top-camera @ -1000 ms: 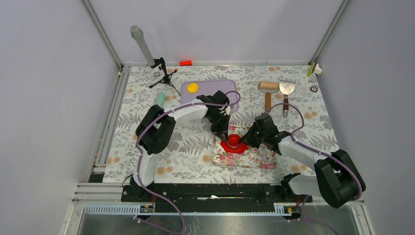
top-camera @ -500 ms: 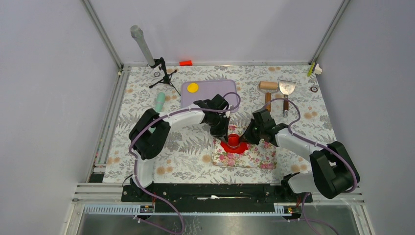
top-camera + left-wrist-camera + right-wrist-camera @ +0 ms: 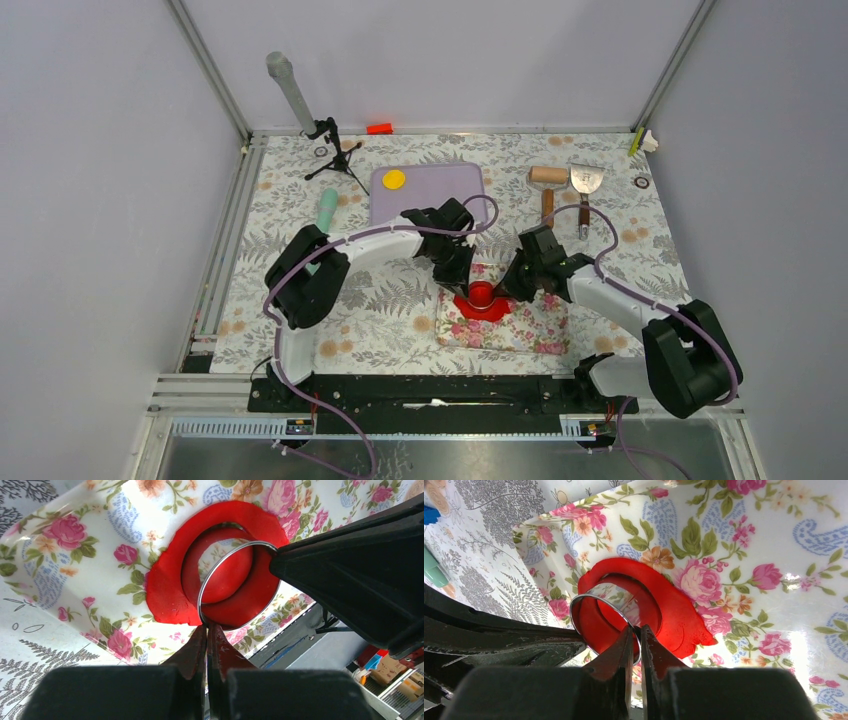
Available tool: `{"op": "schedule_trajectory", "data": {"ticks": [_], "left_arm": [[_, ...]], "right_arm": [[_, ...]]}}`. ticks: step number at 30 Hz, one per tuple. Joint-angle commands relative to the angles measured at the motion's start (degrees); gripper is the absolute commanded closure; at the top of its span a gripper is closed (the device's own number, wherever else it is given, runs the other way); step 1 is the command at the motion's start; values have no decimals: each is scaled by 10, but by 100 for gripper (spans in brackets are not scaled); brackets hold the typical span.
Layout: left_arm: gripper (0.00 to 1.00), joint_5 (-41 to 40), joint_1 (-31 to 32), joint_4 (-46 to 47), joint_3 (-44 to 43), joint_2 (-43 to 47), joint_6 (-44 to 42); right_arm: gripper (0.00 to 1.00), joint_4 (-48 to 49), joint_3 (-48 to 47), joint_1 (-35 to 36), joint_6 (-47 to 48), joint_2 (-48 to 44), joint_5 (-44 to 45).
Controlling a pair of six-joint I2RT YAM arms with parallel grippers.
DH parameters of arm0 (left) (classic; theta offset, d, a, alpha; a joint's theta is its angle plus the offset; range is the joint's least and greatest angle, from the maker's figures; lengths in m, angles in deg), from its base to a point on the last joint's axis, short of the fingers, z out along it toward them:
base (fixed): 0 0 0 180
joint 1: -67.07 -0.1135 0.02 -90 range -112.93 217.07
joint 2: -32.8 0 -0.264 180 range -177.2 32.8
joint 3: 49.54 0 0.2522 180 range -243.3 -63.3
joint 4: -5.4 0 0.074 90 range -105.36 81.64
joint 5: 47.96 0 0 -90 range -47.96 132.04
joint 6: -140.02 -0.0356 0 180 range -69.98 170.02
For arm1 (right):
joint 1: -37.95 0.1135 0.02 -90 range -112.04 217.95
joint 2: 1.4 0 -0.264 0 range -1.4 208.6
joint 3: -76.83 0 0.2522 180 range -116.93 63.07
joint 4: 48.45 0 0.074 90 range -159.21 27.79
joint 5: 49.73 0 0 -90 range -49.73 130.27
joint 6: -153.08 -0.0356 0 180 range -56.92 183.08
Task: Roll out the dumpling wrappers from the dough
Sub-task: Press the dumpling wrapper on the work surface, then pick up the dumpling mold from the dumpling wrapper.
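The desk (image 3: pixel 300 330) carries a floral mat (image 3: pixel 520 330) near its middle, probably so that the dough does not stick to the cloth. A purple tray (image 3: pixel 428 185) lies at 11 o'clock from the mat, and it seems to be the place for finished pieces, because one yellow wrapper (image 3: pixel 394 179) is on it.

Both hands meet over the mat. The left hand (image 3: pixel 206 627) is at 10 o'clock of the ring, clenched, its tips touching the rim; I cannot tell if it pinches the wall. The right hand (image 3: pixel 635 628), at 3 o'clock, grasps the thin wall of the ring (image 3: pixel 606 594) between its fingers. Two opposite contacts likely keep the cutter steady.

The dough (image 3: pixel 165 590) is a flat red sheet on the mat with a round hole. Inside the ring a red wrapper (image 3: pixel 227 577) shows, cut free from the sheet.
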Motion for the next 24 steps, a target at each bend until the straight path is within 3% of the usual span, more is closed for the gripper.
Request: {"op": "schedule_trajectory", "data": {"ticks": [1,24], "left_arm": [[100,26,25,-38,-6,21,-10],[100,-10,15,-99,-78,90,-24]], "right_arm": [[100,20,-19,2,-25,-27,10],[100,1,-55,2,-18,-49,14]]}}
